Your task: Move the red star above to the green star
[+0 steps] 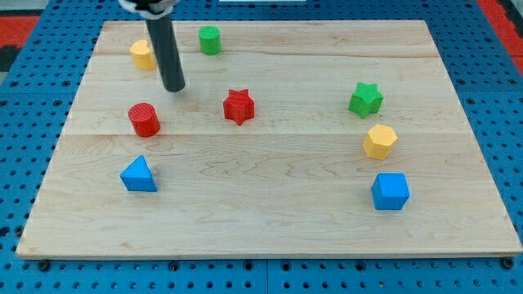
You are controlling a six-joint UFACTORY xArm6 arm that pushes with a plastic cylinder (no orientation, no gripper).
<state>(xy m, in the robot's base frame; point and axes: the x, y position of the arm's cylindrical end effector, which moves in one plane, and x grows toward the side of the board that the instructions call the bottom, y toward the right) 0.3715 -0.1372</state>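
Note:
The red star (pixel 239 106) lies a little left of the board's middle. The green star (pixel 365 99) lies at the view's right, at about the same height as the red star and far from it. My tip (pixel 175 88) rests on the board up and to the left of the red star, a clear gap away. It stands between the yellow block (pixel 143 55) and the red star, above the red cylinder (pixel 144 119).
A green cylinder (pixel 210 39) sits near the top edge. A blue triangular block (pixel 138 175) lies at lower left. A yellow hexagonal block (pixel 380 141) and a blue cube (pixel 391 191) lie below the green star. The wooden board (pixel 270 229) sits on blue pegboard.

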